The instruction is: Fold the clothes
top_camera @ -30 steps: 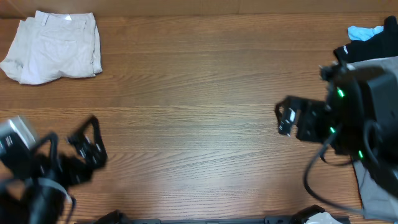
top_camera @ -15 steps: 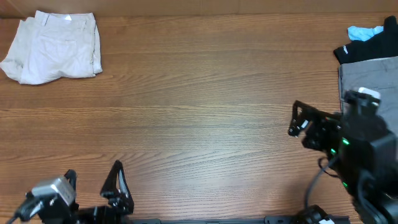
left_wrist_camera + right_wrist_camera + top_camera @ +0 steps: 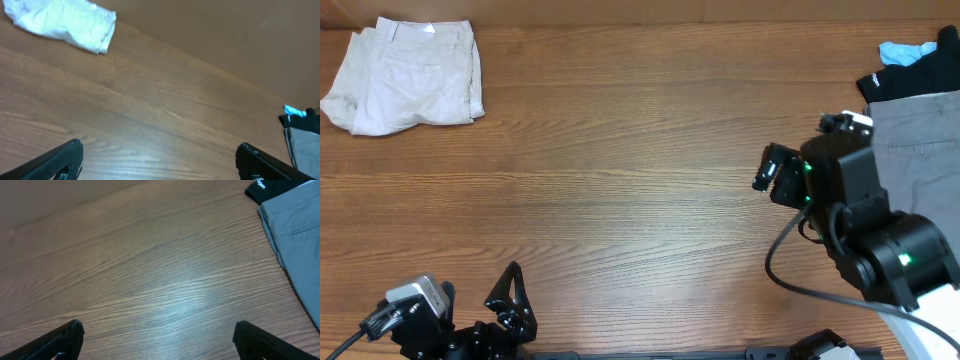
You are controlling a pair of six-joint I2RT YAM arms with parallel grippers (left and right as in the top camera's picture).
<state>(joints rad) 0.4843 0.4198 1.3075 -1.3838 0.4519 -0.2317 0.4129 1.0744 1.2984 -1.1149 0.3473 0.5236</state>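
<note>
We see a desk [image 3: 620, 200] of brown wood with a long, streaky grain. It is smooth, and its soft sheen throws pale glare in the wrist views. The shorts [image 3: 405, 75] are cream cloth, matt and rumpled, with stitched seams. The grey garment [image 3: 915, 150] is a smoother, matt woven cloth. Beside it are black cloth [image 3: 895, 82] and light blue cloth [image 3: 905, 50]. The left hand [image 3: 508, 305] and right hand [image 3: 772, 175] look like matt black plastic. The black cable [image 3: 769, 268] has a slight gloss.
</note>
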